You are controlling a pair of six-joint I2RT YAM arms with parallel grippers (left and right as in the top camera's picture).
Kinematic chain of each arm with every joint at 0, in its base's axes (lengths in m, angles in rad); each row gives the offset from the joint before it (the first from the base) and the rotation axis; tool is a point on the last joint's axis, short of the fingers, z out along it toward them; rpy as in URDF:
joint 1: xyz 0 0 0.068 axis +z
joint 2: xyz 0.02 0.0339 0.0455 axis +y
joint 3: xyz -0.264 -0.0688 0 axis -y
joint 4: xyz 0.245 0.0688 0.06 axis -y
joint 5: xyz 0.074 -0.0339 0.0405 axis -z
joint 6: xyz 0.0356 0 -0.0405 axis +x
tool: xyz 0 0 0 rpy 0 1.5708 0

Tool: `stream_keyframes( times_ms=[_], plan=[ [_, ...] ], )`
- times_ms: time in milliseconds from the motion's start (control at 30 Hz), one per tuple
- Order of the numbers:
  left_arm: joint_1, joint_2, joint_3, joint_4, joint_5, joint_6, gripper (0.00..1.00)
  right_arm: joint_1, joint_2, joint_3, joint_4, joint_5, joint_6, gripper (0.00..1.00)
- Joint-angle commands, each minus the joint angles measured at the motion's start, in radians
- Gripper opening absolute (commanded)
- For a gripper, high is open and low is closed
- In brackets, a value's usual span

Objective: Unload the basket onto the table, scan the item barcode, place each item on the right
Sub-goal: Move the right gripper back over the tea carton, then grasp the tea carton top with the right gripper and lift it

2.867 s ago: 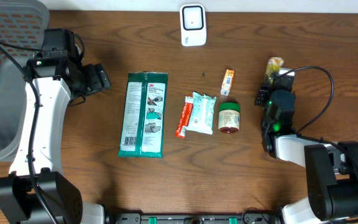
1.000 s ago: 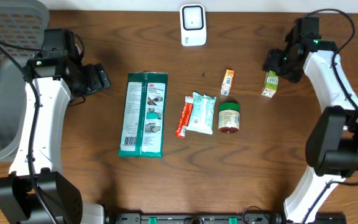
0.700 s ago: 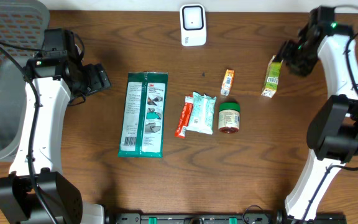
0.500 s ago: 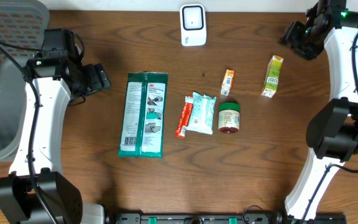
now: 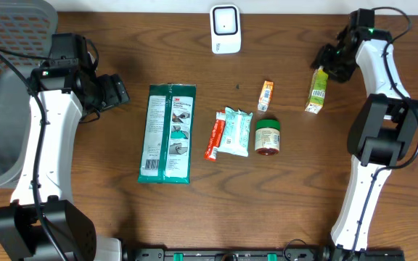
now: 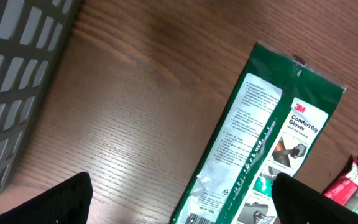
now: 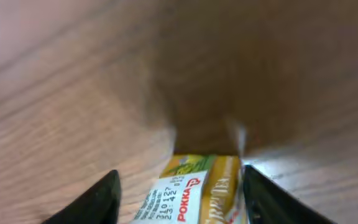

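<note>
- The drink carton lies flat on the desk, far right in the scene. It is well right of the small items in the middle and right of the white scanner at the far edge.
- It is probably light and fairly stiff: a small slim box whose walls would dent under a hard squeeze. Its coated faces look smooth, so it could slip in a loose hold.
- The best hold is likely across the two narrow long sides, near the far end. That leaves the broad faces free to turn toward the scanner.
- The right claw is at the carton's far end, and its wrist view shows a finger on each side of that end. The claw is open, with a gap showing on one side, and is not yet clamped on the carton.
- The left claw is spread wide and empty, far left, beside the green glove pack.
- The carton is green and yellow with small white panels. Up close it shows red "POKKA" lettering and a printed date code on the end. What looks like a barcode shows on its upper face in the overhead view.
</note>
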State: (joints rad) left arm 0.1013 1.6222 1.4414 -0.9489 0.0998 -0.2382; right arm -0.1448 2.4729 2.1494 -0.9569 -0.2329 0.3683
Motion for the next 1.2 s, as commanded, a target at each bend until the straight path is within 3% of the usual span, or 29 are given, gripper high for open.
stream_keyframes(
  times_ms=[0,200,800,1167],
  plan=[
    [0.004,0.005,0.003,-0.003,0.002,0.006,0.92,0.008,-0.023,0.01,-0.001,0.001,-0.011,0.48],
    [0.004,0.005,0.003,-0.003,0.002,0.006,0.92,0.008,-0.028,0.01,-0.005,0.015,-0.026,0.33],
    [0.004,0.005,0.003,-0.003,0.002,0.006,0.92,0.009,-0.237,0.011,-0.115,0.089,-0.123,0.29],
    [0.004,0.005,0.003,-0.003,0.002,0.006,0.92,0.035,-0.261,0.01,-0.221,0.194,-0.122,0.27]
  ],
)
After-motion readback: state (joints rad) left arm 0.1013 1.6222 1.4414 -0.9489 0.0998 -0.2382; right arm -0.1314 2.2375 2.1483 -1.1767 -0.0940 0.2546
